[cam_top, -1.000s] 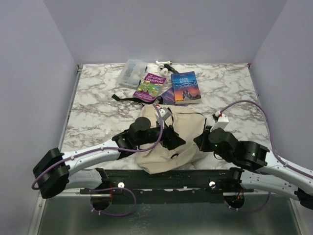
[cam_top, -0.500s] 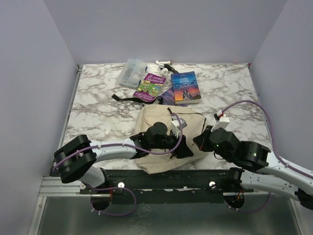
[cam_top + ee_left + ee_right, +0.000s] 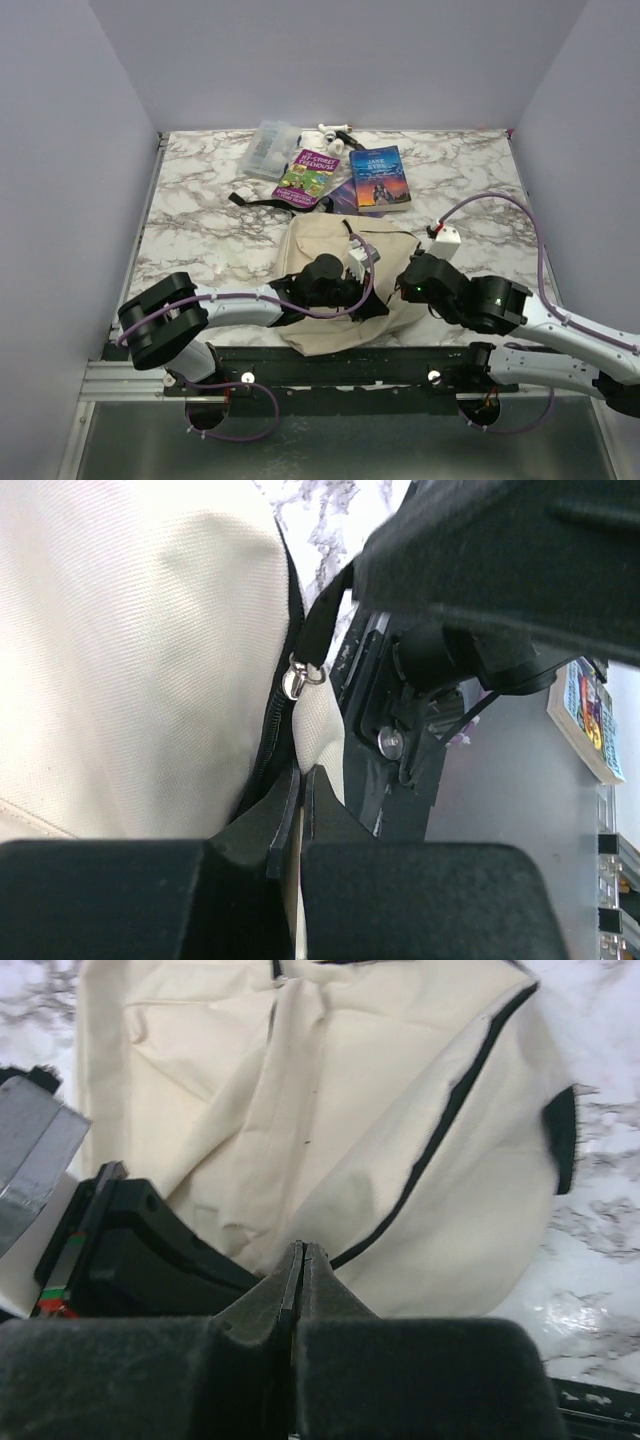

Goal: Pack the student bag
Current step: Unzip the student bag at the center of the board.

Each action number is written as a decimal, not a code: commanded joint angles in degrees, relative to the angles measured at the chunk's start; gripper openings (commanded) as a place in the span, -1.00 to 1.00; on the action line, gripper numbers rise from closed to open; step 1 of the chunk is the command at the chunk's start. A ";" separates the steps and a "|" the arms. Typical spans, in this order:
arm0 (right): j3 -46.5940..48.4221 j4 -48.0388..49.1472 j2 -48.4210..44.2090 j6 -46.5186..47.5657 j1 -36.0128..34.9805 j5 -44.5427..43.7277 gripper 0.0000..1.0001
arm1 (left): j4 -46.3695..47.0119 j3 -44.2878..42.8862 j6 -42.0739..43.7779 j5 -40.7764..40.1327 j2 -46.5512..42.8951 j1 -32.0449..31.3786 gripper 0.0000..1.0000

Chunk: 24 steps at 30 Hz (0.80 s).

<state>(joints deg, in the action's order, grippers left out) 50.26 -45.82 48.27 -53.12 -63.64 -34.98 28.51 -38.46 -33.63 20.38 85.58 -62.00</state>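
The beige student bag (image 3: 322, 243) lies flat near the table's front edge, between both arms. My left gripper (image 3: 372, 302) reaches across its near right part. In the left wrist view that gripper (image 3: 302, 772) is shut on a fold of the bag's (image 3: 130, 630) cream fabric, just beside the black zipper, below the silver zipper pull (image 3: 296, 678). My right gripper (image 3: 403, 290) is at the bag's right edge. In the right wrist view it (image 3: 302, 1250) is shut, tips holding the zipper's black pull tab. No fabric shows between its jaws.
Beyond the bag lie a purple-green book (image 3: 307, 177), a blue book (image 3: 380, 178), a clear plastic case (image 3: 270, 148) and a small white item (image 3: 335, 129). A black strap (image 3: 255, 200) trails to the bag's far left. The black mounting rail (image 3: 330, 365) borders the near edge.
The left arm moved lower over the bag and its jaws closed on the fabric by the zipper. The right arm shifted a little left and forward, still shut.
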 commanded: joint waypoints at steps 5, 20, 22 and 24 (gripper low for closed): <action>6.16 -5.70 8.12 1.44 11.56 -8.56 -0.99 | -0.21 6.97 -0.45 -6.01 -1.52 -0.40 -1.00; 0.08 4.36 7.78 17.85 36.68 46.38 -0.73 | -0.21 6.08 -0.17 -4.13 -2.35 -0.58 -1.00; -1.69 4.79 5.70 15.87 32.71 46.54 -0.61 | -0.21 5.25 -0.34 -3.46 -1.17 -0.58 -1.00; -1.75 3.50 5.58 14.07 26.64 41.16 -0.45 | -0.23 4.64 -0.29 -3.02 -0.42 -0.58 -1.00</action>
<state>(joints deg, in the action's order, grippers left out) 49.74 -40.58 56.18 -37.01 -28.84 2.42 27.46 -31.14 -34.68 16.19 83.40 -62.39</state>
